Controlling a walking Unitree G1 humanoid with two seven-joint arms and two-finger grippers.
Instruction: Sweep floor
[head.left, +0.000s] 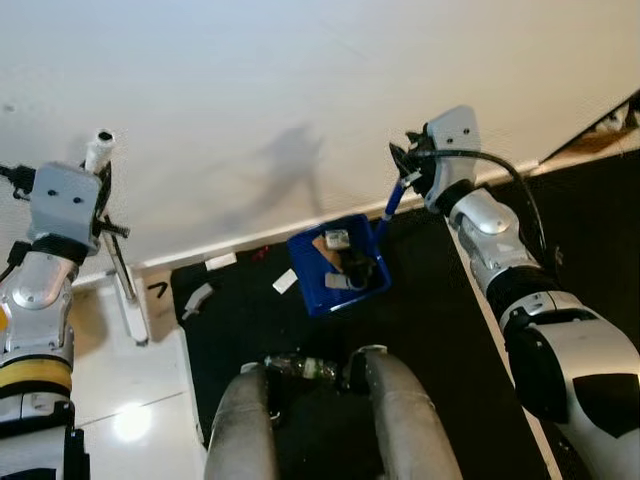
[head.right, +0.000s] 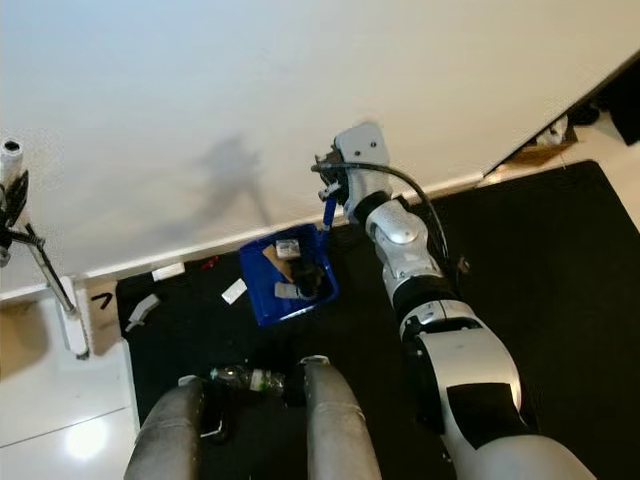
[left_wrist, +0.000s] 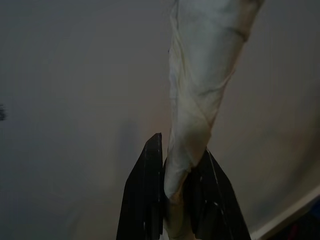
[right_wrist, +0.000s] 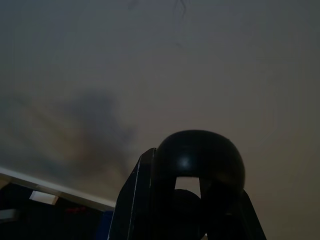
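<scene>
bottle (head.left: 300, 366) at feet | right gripper (head.left: 408, 172) grips dustpan (head.left: 338, 264) handle

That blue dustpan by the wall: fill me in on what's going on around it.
The robot's right gripper is shut on the dustpan's handle, holding the blue dustpan on the black mat near the baseboard, with scraps already inside. Its left gripper is shut on a white-wrapped broom handle out to the left. White paper scraps and a plastic bottle lie on the mat unswept.
</scene>
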